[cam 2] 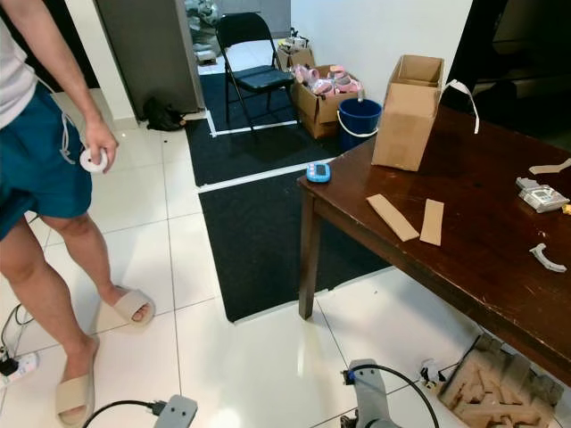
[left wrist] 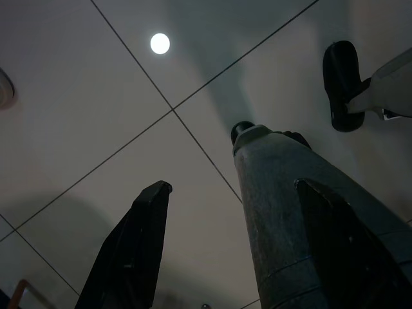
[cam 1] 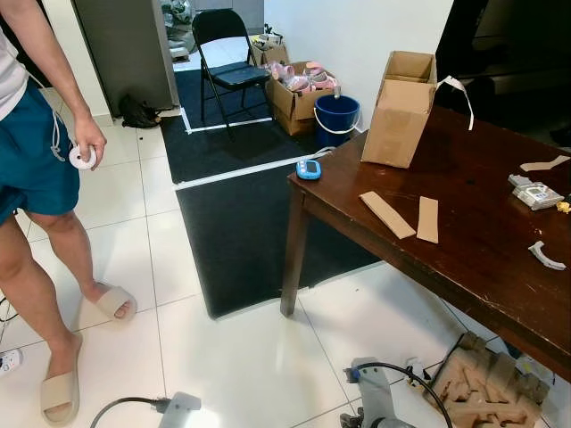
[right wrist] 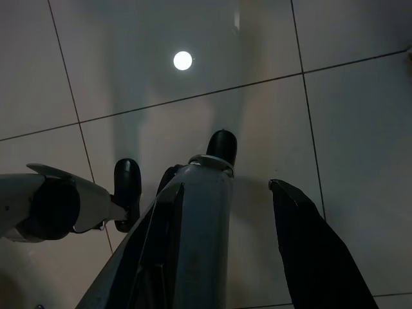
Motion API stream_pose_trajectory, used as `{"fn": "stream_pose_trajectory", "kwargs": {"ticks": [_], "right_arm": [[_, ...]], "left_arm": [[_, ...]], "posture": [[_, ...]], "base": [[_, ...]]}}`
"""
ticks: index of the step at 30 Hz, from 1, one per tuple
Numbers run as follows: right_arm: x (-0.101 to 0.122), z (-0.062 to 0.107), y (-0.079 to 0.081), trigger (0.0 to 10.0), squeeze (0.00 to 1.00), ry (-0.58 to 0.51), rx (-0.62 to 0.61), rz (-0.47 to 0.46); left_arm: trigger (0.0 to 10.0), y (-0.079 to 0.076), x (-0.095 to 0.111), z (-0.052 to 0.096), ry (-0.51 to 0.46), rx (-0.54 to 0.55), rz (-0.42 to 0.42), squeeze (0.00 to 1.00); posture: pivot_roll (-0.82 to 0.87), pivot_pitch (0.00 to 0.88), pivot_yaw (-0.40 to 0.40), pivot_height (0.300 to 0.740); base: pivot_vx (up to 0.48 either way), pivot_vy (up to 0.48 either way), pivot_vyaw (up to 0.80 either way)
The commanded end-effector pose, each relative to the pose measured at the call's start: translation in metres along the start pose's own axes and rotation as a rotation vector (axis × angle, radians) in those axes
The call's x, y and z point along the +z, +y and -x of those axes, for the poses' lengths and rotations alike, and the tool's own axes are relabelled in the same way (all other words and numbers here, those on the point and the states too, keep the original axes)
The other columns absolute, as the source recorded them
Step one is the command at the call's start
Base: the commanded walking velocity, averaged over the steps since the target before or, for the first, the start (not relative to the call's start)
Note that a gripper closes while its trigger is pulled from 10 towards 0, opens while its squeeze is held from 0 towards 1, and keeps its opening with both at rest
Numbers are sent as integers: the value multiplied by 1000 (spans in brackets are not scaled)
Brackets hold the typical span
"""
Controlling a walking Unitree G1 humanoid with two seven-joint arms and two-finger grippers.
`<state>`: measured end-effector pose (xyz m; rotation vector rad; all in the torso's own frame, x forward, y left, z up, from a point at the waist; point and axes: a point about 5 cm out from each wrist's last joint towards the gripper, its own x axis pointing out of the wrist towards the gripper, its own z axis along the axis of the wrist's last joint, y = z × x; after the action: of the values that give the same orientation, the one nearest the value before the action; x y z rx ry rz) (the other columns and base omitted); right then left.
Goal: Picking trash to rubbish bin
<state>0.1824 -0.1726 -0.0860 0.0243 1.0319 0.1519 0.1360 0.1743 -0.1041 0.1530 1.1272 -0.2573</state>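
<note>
Two flat cardboard strips (cam 1: 387, 214) (cam 1: 428, 219) lie on the dark wooden table (cam 1: 482, 267), beside an open cardboard box (cam 1: 400, 109) that stands upright. Smaller scraps rest near the table's right side: a white curved piece (cam 1: 546, 257), a small packet (cam 1: 535, 193) and a tan strip (cam 1: 544, 164). A blue bucket (cam 1: 336, 118) stands on the floor beyond the table. Both arms hang low at the bottom of the eye views. My left gripper (left wrist: 232, 257) and right gripper (right wrist: 235, 257) are open over bare floor tiles, holding nothing.
A person (cam 1: 36, 169) stands at the left with a white roll (cam 1: 82, 158) in one hand. A small blue device (cam 1: 308, 169) sits on the table corner. A folding chair (cam 1: 227, 62) and a full carton (cam 1: 299, 94) stand behind. Moulded cardboard packing (cam 1: 486, 388) and cables lie under the table.
</note>
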Motion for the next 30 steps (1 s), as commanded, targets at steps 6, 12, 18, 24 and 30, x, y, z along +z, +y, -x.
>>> {"fn": "stream_pose_trajectory", "kwargs": {"ticks": [6, 12, 18, 24, 30], "right_arm": [[1, -1, 2, 10000, 0, 3, 5, 10], [1, 0, 2, 10000, 0, 5, 7, 12], [0, 0, 1, 10000, 0, 7, 7, 12], [-1, 0, 1, 10000, 0, 7, 5, 10], [-2, 0, 1, 10000, 0, 5, 3, 0]], "left_arm": [[10000, 7, -6, 2, 22, 16, -11, 0], [10000, 6, -7, 2, 24, 13, -9, 0], [10000, 5, -8, 2, 21, 6, -6, 0], [10000, 5, -5, 2, 12, -1, -8, 0], [10000, 5, -3, 2, 10, -5, -14, 0]], "posture": [[28, 0, 3, 740], [28, 0, 2, 740], [28, 2, 0, 740], [22, 8, 4, 740], [16, 10, 8, 740]], "base": [[0, 0, 0], [0, 0, 0], [0, 0, 0], [0, 0, 0], [0, 0, 0]]}}
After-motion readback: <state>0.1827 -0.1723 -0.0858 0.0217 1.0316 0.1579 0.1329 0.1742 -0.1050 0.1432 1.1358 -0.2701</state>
